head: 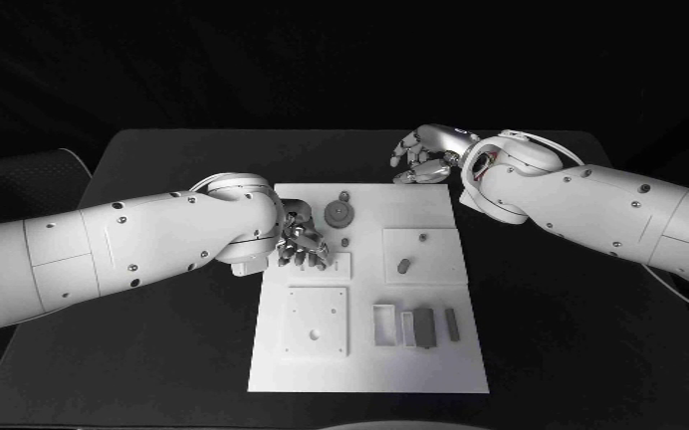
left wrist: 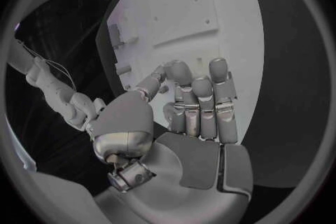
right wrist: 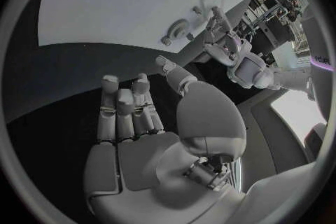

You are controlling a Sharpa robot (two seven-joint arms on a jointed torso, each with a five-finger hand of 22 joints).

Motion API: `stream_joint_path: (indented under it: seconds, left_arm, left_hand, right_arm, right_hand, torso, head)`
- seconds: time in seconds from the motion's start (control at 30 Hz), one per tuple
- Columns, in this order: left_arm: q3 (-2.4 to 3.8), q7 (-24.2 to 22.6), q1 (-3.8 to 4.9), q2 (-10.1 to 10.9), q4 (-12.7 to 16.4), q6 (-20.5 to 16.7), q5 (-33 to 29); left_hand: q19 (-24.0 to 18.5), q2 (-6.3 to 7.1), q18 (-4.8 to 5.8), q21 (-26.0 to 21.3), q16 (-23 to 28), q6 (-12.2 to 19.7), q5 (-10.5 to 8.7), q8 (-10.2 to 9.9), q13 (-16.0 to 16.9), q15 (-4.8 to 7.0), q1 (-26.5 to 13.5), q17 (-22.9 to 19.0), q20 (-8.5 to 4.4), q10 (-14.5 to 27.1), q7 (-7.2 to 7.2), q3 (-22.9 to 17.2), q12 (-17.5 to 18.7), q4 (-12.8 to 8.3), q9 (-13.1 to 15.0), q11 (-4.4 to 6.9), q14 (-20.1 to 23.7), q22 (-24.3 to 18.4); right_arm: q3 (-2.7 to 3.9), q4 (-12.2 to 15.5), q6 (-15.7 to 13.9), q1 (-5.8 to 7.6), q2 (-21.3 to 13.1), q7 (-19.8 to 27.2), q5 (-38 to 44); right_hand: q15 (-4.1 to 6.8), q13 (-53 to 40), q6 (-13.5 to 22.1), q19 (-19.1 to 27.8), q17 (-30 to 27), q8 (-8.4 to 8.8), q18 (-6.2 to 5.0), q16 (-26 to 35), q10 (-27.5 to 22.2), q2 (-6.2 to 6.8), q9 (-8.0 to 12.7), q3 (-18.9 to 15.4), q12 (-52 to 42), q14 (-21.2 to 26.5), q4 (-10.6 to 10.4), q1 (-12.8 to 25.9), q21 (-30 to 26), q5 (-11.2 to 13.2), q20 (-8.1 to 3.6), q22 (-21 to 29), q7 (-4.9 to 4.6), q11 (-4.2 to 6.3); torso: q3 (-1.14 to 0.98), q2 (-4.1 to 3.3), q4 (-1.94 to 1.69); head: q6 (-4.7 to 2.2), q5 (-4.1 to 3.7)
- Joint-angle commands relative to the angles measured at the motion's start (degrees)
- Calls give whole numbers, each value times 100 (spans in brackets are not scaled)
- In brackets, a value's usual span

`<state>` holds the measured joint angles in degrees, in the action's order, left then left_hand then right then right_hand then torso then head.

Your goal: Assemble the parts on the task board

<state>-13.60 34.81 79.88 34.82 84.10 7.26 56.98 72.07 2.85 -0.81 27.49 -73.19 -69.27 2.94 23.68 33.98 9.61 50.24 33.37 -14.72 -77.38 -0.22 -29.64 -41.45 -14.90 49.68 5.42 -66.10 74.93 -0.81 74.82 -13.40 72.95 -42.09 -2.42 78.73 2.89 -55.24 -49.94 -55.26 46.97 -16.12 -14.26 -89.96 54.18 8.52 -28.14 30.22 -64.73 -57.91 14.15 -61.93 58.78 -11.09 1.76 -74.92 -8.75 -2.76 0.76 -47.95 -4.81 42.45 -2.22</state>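
White task board (head: 431,350) mid-table, grey parts (head: 416,325) lying loose on it.
Left hand (head: 302,244) over board's left edge, fingers curled, holding nothing, prob. lining up a pick; right hand (head: 424,156) waits empty, fingers apart, beyond board's far edge.

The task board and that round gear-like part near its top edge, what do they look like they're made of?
The task board looks like matte white plastic: flat, even, no glare, with shallow raised panels. The round gear-like part is grey and dull, possibly plastic or unpolished metal; its look leaves that open.
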Motion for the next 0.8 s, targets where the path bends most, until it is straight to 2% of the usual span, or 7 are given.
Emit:
stream_joint_path:
  seconds: [0.03,0.37,0.8]
  left_arm:
    - [1,-57,-3,-11,27,-48,303]
    - [1,-51,-6,-9,44,-193,469]
    - [1,-77,-9,-11,67,-134,417]
  left_hand:
    - [36,-206,4,32,-26,-16,28,-23,-7,-3,269,-9,-9,2,4,-111,-32,-136,0,28,-13,115]
    - [46,-219,8,40,-42,-35,40,-26,-14,-4,308,-27,-9,-9,1,-129,-43,-130,1,30,-24,115]
    - [59,-216,13,50,-60,-54,36,-28,-19,-4,290,-43,-9,-21,-2,-117,-58,-107,5,34,-38,116]
  right_arm:
    - [3,11,75,0,2,23,49]
    - [3,17,75,0,2,23,49]
    - [3,26,87,0,-3,23,48]
  right_hand:
    - [9,7,3,0,5,8,-74,13,-13,-40,6,-29,-26,-13,-15,6,-23,-29,14,-71,-48,-13]
    - [9,9,3,1,5,9,-74,13,-15,-41,8,-29,-28,-13,-19,8,-24,-29,15,-71,-49,-14]
    - [8,12,2,1,5,10,-74,13,-15,-41,11,-30,-30,-12,-22,9,-24,-30,15,-71,-49,-14]
  torso:
    - [0,1,-2]
    - [-1,-1,-1]
    - [-2,0,1]
  head:
    - [4,0]
    - [4,2]
    - [11,3]
